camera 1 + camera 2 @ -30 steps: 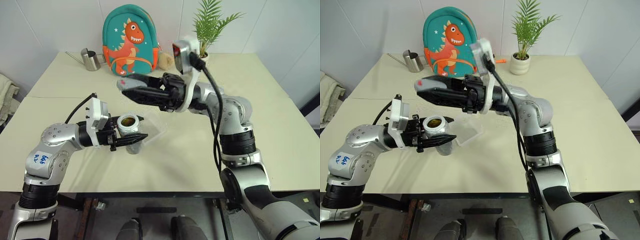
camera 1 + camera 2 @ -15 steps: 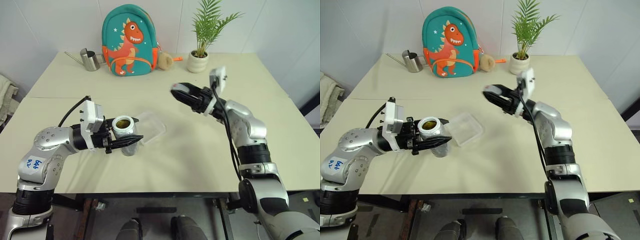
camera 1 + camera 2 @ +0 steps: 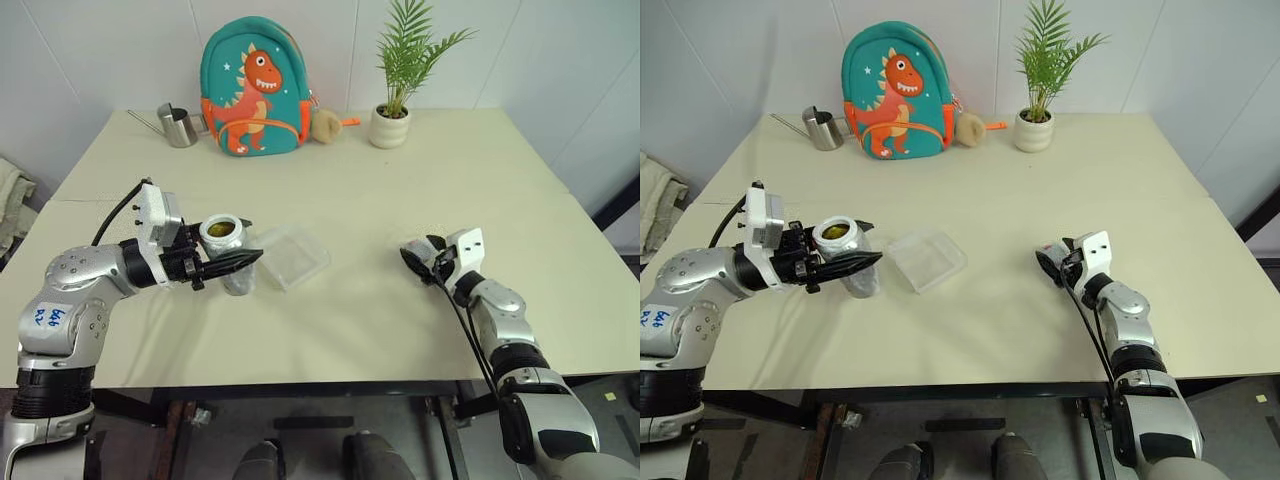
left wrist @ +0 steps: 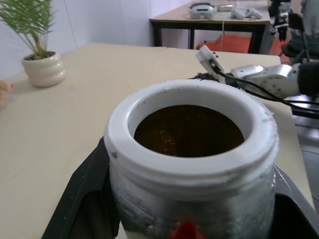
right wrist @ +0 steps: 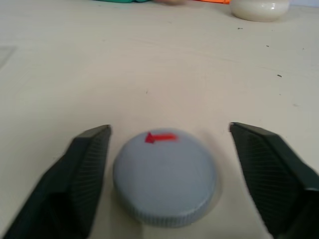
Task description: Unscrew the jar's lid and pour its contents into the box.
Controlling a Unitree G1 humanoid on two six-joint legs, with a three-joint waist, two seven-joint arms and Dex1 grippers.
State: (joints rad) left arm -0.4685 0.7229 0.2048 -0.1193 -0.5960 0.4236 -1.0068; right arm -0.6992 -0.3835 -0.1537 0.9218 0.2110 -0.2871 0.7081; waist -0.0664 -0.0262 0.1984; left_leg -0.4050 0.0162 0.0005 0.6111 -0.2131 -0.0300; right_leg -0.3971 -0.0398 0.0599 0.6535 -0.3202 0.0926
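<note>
Two grippers are at work: the left gripper [image 3: 245, 260] pinches the open jar [image 3: 224, 240] upright above the table [image 3: 400, 190], just beside the box [image 3: 291, 257]. The right gripper [image 5: 169, 164] is spread wide, the lid [image 5: 164, 175] lying flat on the table between its fingers [image 5: 82, 169].

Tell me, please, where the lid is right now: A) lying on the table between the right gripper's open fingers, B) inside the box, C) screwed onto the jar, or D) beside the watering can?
A: in the right wrist view the lid lies flat on the table between the right gripper's spread fingers, neither touching it, while the jar in the left gripper stands open.
</note>
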